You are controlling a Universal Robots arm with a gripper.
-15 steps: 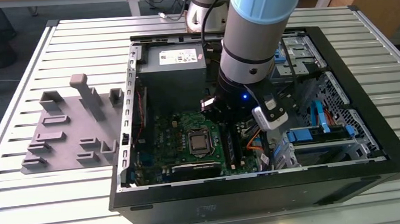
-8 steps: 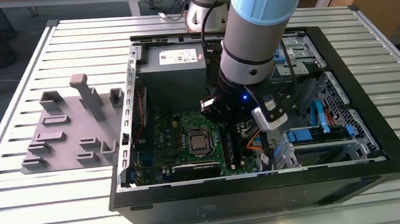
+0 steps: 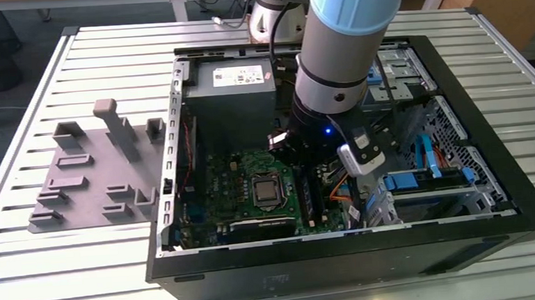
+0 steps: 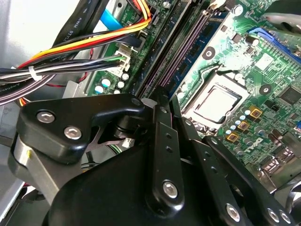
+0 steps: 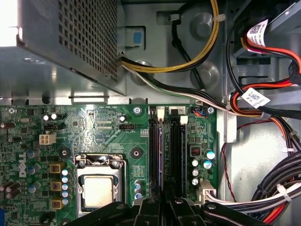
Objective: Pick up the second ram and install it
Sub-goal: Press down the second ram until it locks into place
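My gripper [image 3: 292,143] hangs inside the open computer case, low over the green motherboard [image 3: 240,186]. In both wrist views its black fingers [image 4: 162,99] [image 5: 150,207] stand pressed together at the near end of the two long black memory slots. The second ram shows as a thin purple-blue edge [image 5: 159,155] [image 4: 181,52] standing in the slot nearer the processor socket [image 5: 98,188]. That edge runs straight in between the fingers. The spot where they meet it is hidden by the gripper's body.
The grey plastic fixture [image 3: 83,175] with upright posts lies outside the case at the exterior view's left. The power supply box [image 3: 231,89] fills the far left corner of the case. Bundled cables [image 5: 275,188] crowd the side beside the slots. Drive bays [image 3: 436,174] sit at the exterior view's right.
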